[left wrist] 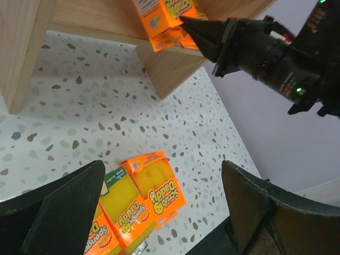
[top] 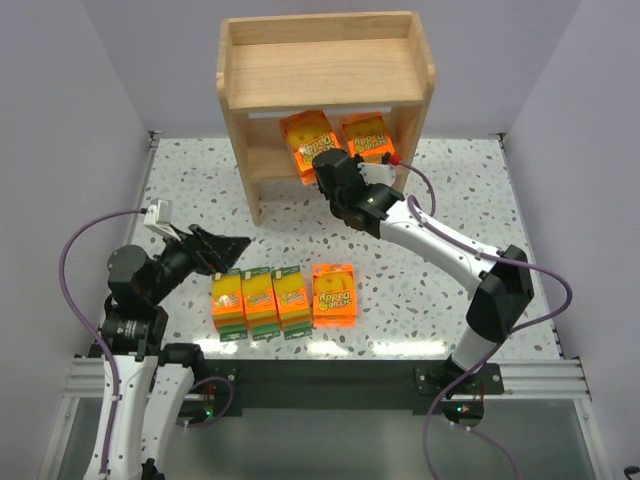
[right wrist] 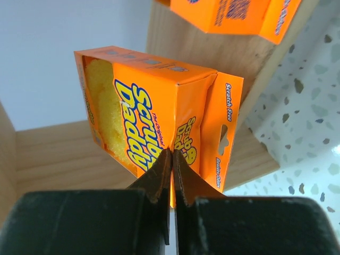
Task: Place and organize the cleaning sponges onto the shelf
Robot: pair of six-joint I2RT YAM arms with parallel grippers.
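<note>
Overhead first: the shelf (top: 325, 70) stands at the far side of the counter (top: 450, 200), its open front facing the arms. Two orange packs are on its lower tier, side by side: the left-hand shelf pack (top: 305, 135) and the right-hand shelf pack (top: 367, 132). Both are label-up with their long axes running front to back, the left one skewed a little. The right fingers (top: 322, 168) are right at the near end of the left-hand one.

Closer to the arms, a row of three yellow-and-green packs (top: 260, 298) lies flank to flank, with the flat orange pack (top: 334, 293) just beside it on the right. All four point near-to-far, labels up. The left fingers (top: 222, 250) hang spread wide over the row's left end, holding nothing.

Over to the left wrist: its fingers (left wrist: 64, 210) gape at either edge, with the yellow-and-green packs (left wrist: 154, 191) on the counter between them, slanting across the picture. Farther off, the right arm's tips meet the orange packs on the lower tier.

Right wrist now: the fingers (right wrist: 159, 180) are shut on nothing, their tips against the near end of the left-hand shelf pack (right wrist: 143, 106). Its long axis slants away from them to the left, sponge window on the left. Whether it rests on the board or is lifted, I can't tell.
</note>
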